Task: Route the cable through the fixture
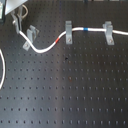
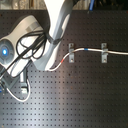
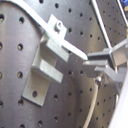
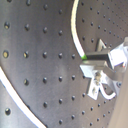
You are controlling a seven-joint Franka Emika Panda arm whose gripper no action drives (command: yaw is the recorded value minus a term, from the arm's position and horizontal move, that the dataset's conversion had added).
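The cable [image 1: 50, 46] is white, with a red band [image 1: 62, 38] and a blue band [image 1: 86, 30]. It runs from the first exterior view's right through two square brackets, dips, then rises to my gripper [image 1: 16, 29] at the top left. The gripper is shut on the cable partway along. The slanted grey fixture [image 1: 32, 33] stands just to the first exterior view's right of the gripper. In the first wrist view the cable [image 3: 60, 41] crosses in front of the fixture [image 3: 46, 65] and reaches the gripper [image 3: 92, 62]. I cannot tell whether it sits in the slot.
Two square grey brackets [image 1: 68, 27] [image 1: 108, 30] hold the cable on the black perforated board [image 1: 75, 90]. A plain white cable curve [image 1: 2, 70] lies at the first exterior view's left edge. The arm's body [image 2: 30, 40] covers the second exterior view's left.
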